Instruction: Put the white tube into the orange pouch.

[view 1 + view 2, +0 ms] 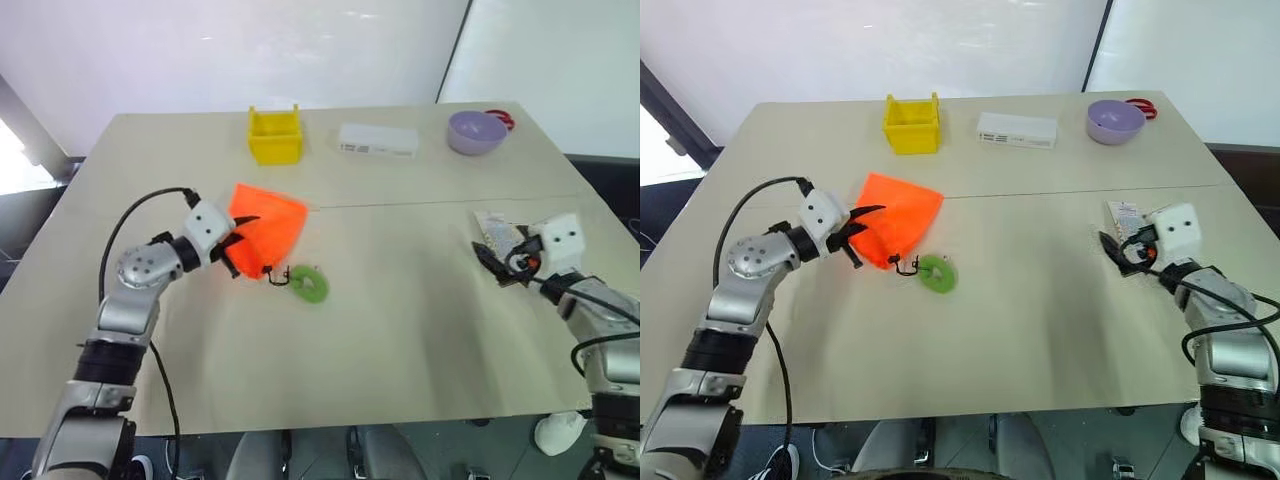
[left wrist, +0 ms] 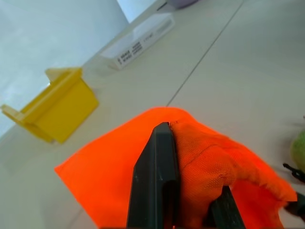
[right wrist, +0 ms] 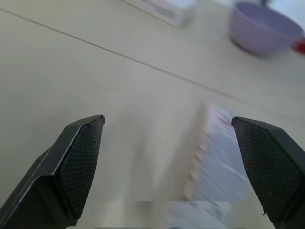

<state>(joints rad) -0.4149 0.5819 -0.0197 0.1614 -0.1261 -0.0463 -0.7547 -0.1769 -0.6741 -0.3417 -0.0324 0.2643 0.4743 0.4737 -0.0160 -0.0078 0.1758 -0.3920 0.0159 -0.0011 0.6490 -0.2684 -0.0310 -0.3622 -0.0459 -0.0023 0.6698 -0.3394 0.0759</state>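
Pouch and tube lie well apart on the table (image 1: 400,330). The left gripper (image 1: 234,252) is pinched shut on the orange pouch (image 1: 268,232) at its near-left edge, probably to steady or lift the mouth for loading. The cord's green ring (image 1: 308,284) lies just right of it. At the right side, the right gripper (image 1: 1118,254) stands wide open with the white tube (image 1: 1127,221) lying between its 2 fingers, apparently lined up to grasp.

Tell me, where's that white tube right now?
The white tube lies on the table's right side, just before the open right gripper, far from the orange pouch.
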